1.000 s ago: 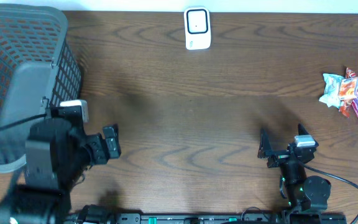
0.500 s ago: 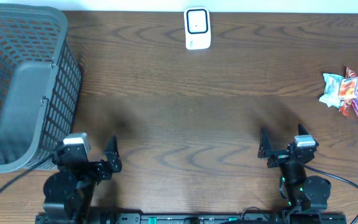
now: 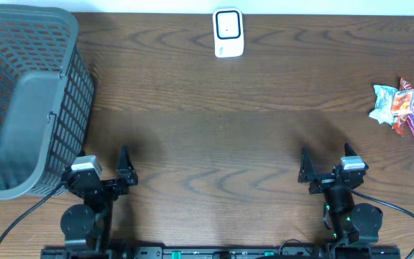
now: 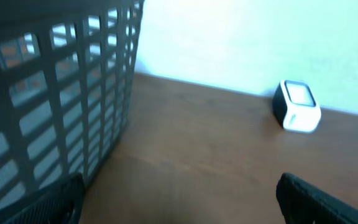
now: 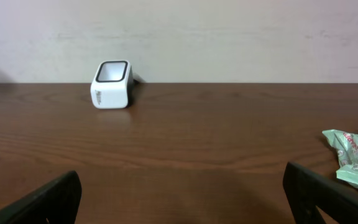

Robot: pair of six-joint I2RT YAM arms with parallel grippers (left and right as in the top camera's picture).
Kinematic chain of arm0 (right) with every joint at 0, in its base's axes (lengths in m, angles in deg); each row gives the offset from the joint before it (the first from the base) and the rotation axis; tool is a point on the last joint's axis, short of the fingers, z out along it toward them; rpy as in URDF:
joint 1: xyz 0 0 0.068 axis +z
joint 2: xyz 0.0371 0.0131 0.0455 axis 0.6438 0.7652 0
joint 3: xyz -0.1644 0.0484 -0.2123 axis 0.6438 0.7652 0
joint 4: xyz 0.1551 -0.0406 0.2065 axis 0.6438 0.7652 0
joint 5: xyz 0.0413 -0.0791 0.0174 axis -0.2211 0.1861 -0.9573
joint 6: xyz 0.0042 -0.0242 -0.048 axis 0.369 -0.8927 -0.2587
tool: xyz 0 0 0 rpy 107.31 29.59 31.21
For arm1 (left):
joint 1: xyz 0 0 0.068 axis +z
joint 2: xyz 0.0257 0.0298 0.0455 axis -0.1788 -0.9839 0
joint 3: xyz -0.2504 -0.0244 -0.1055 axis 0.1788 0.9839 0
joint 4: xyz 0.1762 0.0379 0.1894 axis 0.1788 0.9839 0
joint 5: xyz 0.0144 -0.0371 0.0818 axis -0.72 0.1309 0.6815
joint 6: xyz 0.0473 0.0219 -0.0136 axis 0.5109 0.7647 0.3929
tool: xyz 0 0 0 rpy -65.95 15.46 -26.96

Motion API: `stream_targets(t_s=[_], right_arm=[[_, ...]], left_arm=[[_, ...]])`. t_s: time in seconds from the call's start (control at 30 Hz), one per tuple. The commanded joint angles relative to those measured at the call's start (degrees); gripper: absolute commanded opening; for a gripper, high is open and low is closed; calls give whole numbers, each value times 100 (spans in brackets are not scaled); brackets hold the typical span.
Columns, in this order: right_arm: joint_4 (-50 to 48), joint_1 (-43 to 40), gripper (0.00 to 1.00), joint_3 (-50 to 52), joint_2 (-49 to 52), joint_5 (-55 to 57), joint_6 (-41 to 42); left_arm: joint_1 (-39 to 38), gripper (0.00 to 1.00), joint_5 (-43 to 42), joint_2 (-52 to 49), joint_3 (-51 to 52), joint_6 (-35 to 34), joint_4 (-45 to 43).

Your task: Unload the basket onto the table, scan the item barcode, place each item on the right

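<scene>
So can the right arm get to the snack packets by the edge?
Probably yes: the right gripper is open and empty, and only bare table lies between it and the snack packets off to its right.

No lettering can be read. The small white box-shaped plastic scanner (image 5: 111,84) carries a faint grey mark on its front, too small to make out, and the print on the pale green packet (image 5: 353,158) is blurred

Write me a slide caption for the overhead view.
Left gripper and right gripper sit open and empty; white scanner at the far edge, snack packets right, grey basket left.
</scene>
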Motion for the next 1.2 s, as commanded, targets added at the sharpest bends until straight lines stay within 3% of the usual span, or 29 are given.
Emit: stream_targets(t_s=[0.0,0.2,0.43,0.73,1.17], right_arm=[[11,-81,99,13,-37,7,39],[13,-81,99,13,-37,7,39],[11,-81,99,13,-35,7,39],[11,-81,99,13,-35,7,39],[11,-81,99,13,-35,7,39]], left_arm=[[96,98,-46,142,431,55,-675],[157,98,-538,142,1165,330,-2168],[190,98,-741,142,1154,914,-2035],[190,98,-726,142,1154,909,-1036],[190,98,-728,142,1154,911,-1001]])
